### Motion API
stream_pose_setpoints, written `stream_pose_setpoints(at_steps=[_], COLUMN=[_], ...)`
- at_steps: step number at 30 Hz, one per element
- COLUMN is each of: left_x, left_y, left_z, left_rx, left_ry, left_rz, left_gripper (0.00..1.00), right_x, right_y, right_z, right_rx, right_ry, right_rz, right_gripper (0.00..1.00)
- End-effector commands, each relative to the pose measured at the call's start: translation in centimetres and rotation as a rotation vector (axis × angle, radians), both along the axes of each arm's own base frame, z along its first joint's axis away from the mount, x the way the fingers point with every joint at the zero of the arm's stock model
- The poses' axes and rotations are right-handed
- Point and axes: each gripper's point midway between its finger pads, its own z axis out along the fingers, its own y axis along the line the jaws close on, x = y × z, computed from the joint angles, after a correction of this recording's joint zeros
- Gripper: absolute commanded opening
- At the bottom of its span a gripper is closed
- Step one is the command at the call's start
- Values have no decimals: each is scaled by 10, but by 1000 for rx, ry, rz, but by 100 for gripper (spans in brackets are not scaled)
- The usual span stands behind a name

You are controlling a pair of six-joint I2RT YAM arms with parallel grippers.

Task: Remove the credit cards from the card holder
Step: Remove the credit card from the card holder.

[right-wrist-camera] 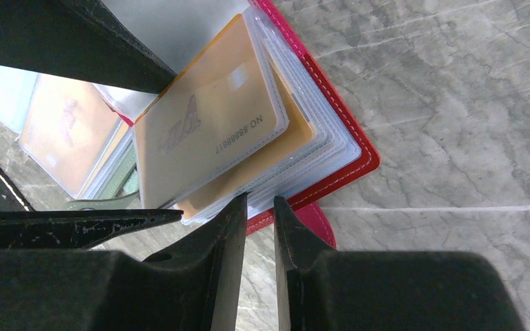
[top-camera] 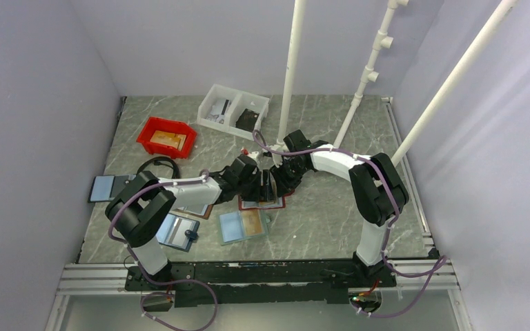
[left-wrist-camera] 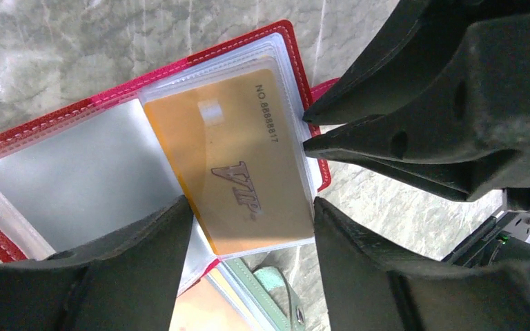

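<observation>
The red-edged card holder point(top-camera: 276, 202) lies open on the table, shown close in the left wrist view point(left-wrist-camera: 76, 172) and the right wrist view point(right-wrist-camera: 359, 162). A tan-orange VIP card point(left-wrist-camera: 241, 165) sits in its top clear sleeve point(right-wrist-camera: 207, 131); another orange card point(right-wrist-camera: 290, 148) shows in a sleeve beneath. The pink-red tab point(right-wrist-camera: 314, 224) sticks out under the edge. My left gripper point(left-wrist-camera: 252, 203) is open wide, its fingers either side of the VIP card's end. My right gripper point(right-wrist-camera: 259, 200) has a narrow gap, its tips at the sleeve stack's edge, with nothing seen between them.
A light teal holder with an orange card point(top-camera: 243, 225) lies just in front of the red one. A brown holder point(top-camera: 178, 231), a dark holder point(top-camera: 110, 187), a red bin point(top-camera: 167, 136), a white bin point(top-camera: 233, 110) and white poles point(top-camera: 288, 83) surround the area.
</observation>
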Motion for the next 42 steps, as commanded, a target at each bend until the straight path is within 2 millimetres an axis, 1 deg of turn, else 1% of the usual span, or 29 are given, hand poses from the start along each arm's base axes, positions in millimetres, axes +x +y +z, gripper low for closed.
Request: stream_pose_setpoints(at_steps=[1,10,14,20,25,30,34,37,42], left_x=[0,-2,0,0,1,-3,-5,-7,-12], left_y=[16,19,18,20,18,12,7,7,8], left_z=[-12,-1,3,4,9,12,13,11,6], left_rx=[87,53,2,-91,-163,-214,-244,-249,-253], left_ry=[14,0,3,29,40,39,43,49,64], left_rz=[32,44,53,63,55,24,0,-5,-6], left_gripper=[66,65,65,61,58,57,56,55,55], right_x=[4,6,7,8,4,-8,-13,-3,18], right_y=[16,15,15,15,18,30,37,36,32], right_z=[21,25,30,44,60,74,70,69,84], right_rx=[68,68,72,95,136,236,272,271,296], right_ry=[-34,-52,-66,-102,-118,-44,30,31,-42], right_rz=[39,39,42,53,71,87,72,15,-71], right_gripper=[24,24,25,29,32,39,42,43,45])
